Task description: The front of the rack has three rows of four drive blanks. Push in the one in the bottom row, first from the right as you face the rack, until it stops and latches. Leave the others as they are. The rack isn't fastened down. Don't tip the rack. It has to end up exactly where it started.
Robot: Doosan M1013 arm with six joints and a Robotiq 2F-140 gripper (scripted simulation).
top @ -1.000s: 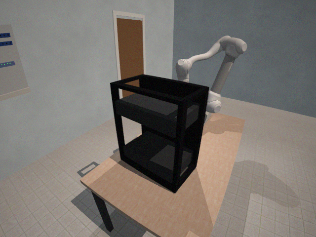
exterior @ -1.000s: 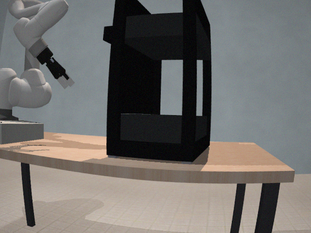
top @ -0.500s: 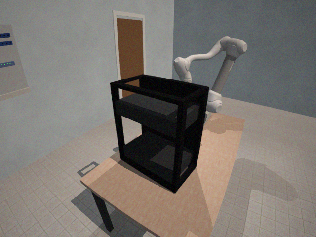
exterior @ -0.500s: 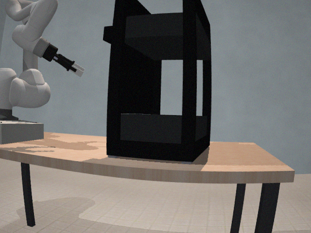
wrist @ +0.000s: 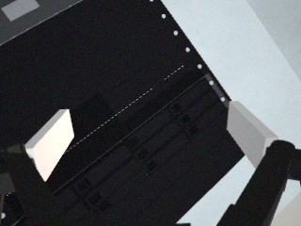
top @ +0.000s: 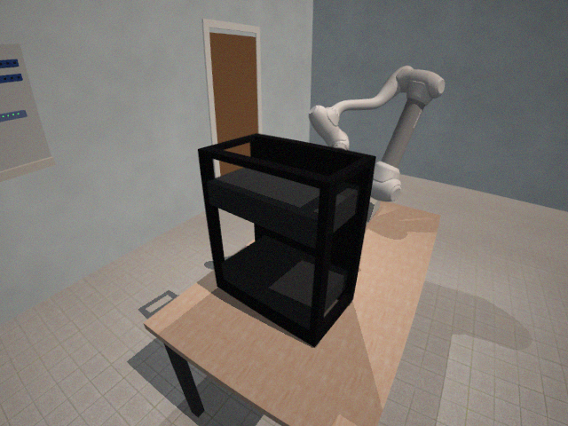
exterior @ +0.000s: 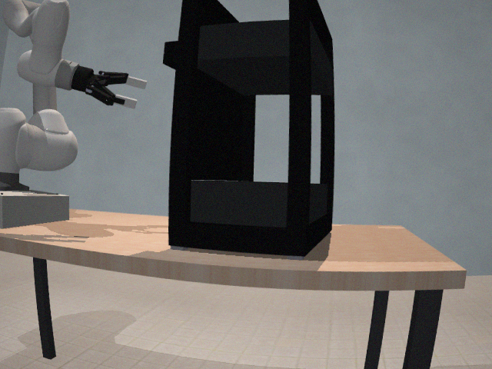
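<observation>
One black rack [exterior: 298,119] on one table [exterior: 381,254], arm's two jaws wide apart, empty, well short of it.

Server room: rack [top: 325,256], wall panel [top: 20,114]

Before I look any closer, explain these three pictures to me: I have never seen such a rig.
The white jointed robot arm stands at one end of a light wooden table. On the table sits a tall black open-framed rack. One picture looks down from high in the room, one looks level from the side, and one is taken from the arm's wrist. The side picture shows the black two-fingered gripper in the air, apart from the rack. Its white-tipped fingers are spread wide and hold nothing. The wrist picture faces the rack's dark front.
</observation>
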